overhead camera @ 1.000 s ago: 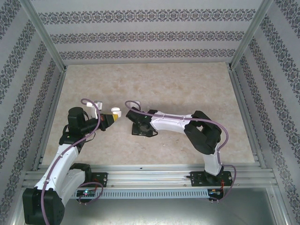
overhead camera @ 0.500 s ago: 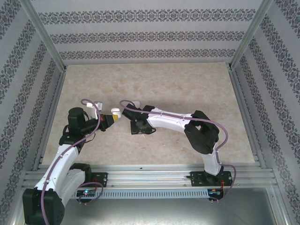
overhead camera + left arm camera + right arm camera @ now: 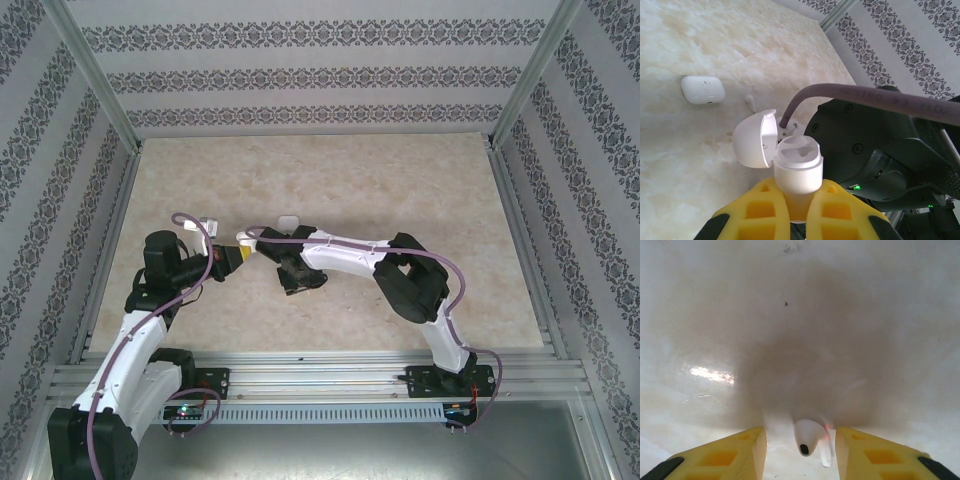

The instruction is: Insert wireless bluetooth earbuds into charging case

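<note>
Presently, one earbud (image 3: 810,440) sits between the right tool's (image 3: 800,435) narrowly parted fingers, gap showing on one side, at the tabletop (image 3: 790,315). Second earbud (image 3: 751,103): loose on tabletop near a closed case (image 3: 702,89). Left tool (image 3: 796,192): clamped on charging case (image 3: 797,167), lid (image 3: 752,140) open.

The top camera looks down from behind the arms on the whole desk (image 3: 400,180). The left wrist camera looks slanting across its left-middle part, past the left gripper (image 3: 797,192); the right wrist camera faces down there too, very near the surface.
</note>
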`<action>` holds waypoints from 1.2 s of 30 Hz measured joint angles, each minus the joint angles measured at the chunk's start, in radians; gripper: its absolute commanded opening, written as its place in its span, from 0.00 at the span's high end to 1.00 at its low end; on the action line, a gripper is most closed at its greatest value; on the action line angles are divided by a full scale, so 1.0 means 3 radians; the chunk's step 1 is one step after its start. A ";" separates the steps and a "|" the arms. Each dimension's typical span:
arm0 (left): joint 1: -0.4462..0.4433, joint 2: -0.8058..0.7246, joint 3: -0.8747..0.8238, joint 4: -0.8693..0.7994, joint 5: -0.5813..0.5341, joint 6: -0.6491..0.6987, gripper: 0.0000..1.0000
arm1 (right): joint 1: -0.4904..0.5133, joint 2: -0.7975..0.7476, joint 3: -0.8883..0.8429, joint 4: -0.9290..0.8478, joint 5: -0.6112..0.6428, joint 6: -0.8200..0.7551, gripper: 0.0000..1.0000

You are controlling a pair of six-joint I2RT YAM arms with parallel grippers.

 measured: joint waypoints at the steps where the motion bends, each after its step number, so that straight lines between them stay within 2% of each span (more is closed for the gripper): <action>1: 0.0000 -0.0004 -0.0001 -0.0008 -0.0001 0.0000 1.00 | 0.0000 0.0011 0.0011 -0.0011 0.0000 -0.0022 0.62; 17: 0.0003 -0.0019 -0.0028 0.0001 -0.0011 0.0000 1.00 | 0.0005 0.0075 0.0042 -0.0029 -0.0003 -0.0135 0.84; 29: -0.0011 -0.0102 -0.0258 0.0287 0.0212 -0.0165 1.00 | -0.0022 -0.0436 -0.0359 0.0116 0.0095 -0.0146 0.83; 36: -0.0066 -0.0112 -0.0292 0.0304 0.0209 -0.0201 1.00 | -0.0173 -0.0449 -0.0526 0.0031 0.0011 -0.0476 0.80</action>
